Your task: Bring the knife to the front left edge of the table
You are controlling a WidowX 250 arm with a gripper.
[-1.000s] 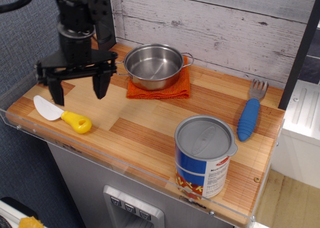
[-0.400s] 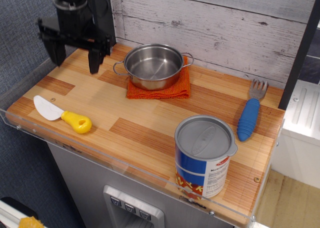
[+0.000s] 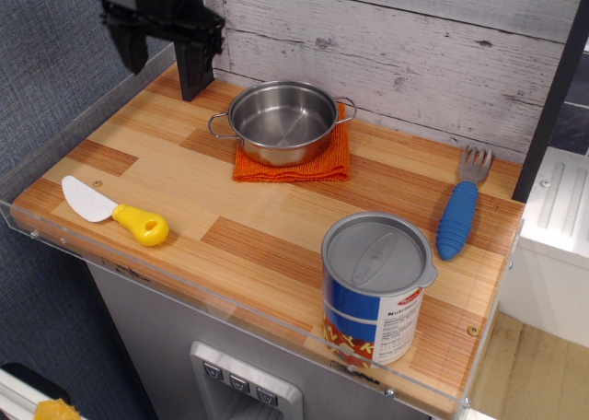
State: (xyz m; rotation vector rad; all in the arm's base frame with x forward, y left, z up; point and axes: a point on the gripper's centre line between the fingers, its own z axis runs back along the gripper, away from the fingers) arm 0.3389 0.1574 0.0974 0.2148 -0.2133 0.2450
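Observation:
The knife [image 3: 114, 211], with a white rounded blade and a yellow handle, lies flat near the front left edge of the wood-strip table [image 3: 276, 217], blade pointing left. My gripper [image 3: 163, 68] hangs open and empty high over the table's back left corner, well above and behind the knife, its two black fingers pointing down.
A steel pot [image 3: 282, 121] sits on an orange cloth [image 3: 317, 165] at the back middle. A blue-handled fork [image 3: 460, 208] lies at the right. A blue and white can [image 3: 375, 286] stands at the front right. A clear acrylic rim [image 3: 230, 305] edges the table.
My gripper has risen and moved back from just above the knife to the back left corner, staying open. The knife has not moved.

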